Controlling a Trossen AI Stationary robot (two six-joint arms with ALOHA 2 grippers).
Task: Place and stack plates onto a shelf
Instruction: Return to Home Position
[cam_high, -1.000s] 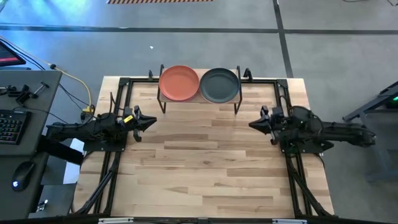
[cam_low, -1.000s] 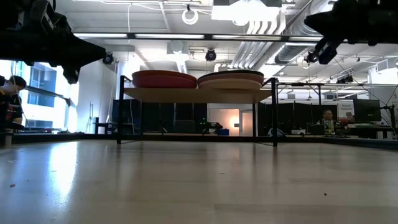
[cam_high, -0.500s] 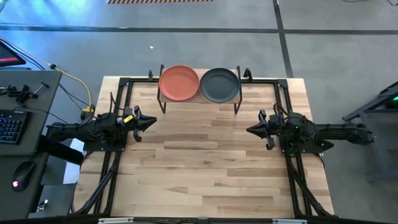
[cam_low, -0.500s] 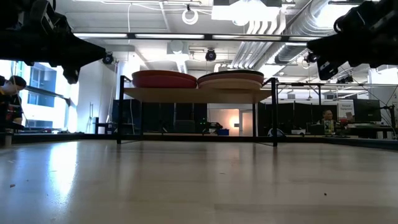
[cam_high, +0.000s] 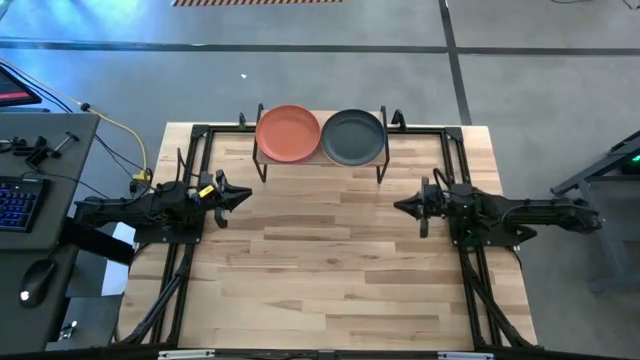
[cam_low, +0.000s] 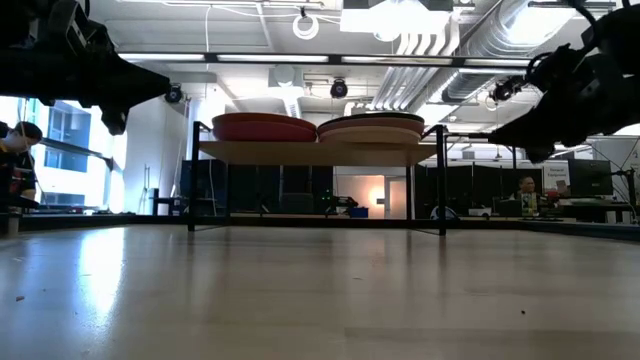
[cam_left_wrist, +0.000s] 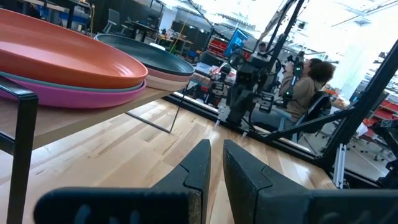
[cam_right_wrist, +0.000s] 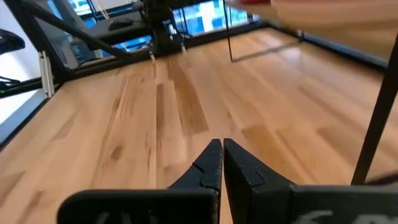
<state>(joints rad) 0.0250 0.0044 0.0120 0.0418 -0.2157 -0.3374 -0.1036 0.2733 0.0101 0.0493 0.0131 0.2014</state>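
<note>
At the right side of the desk (cam_high: 330, 270), the right claw (cam_high: 403, 207) hangs above the boards, fingers together, empty, pointing inward. The shelf (cam_low: 310, 153) lies beyond it at the far edge, well apart, with its long axis running side to side. On it, the orange plate (cam_high: 288, 132) tops the pale teal plate (cam_left_wrist: 93, 87) and the magenta plate (cam_left_wrist: 62, 99). The black plate (cam_high: 353, 136), on the light pink plate (cam_left_wrist: 173, 78), is nearer this claw. The left claw (cam_high: 244, 196) waits opposite, fingers all but together, empty. Judgement: stacking looks complete, and nothing obstructs withdrawal.

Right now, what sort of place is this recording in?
Likely a robotics lab in an open industrial hall: exposed ceiling ducts, a keyboard on a desk beside the table, and a person seated among equipment.
</note>
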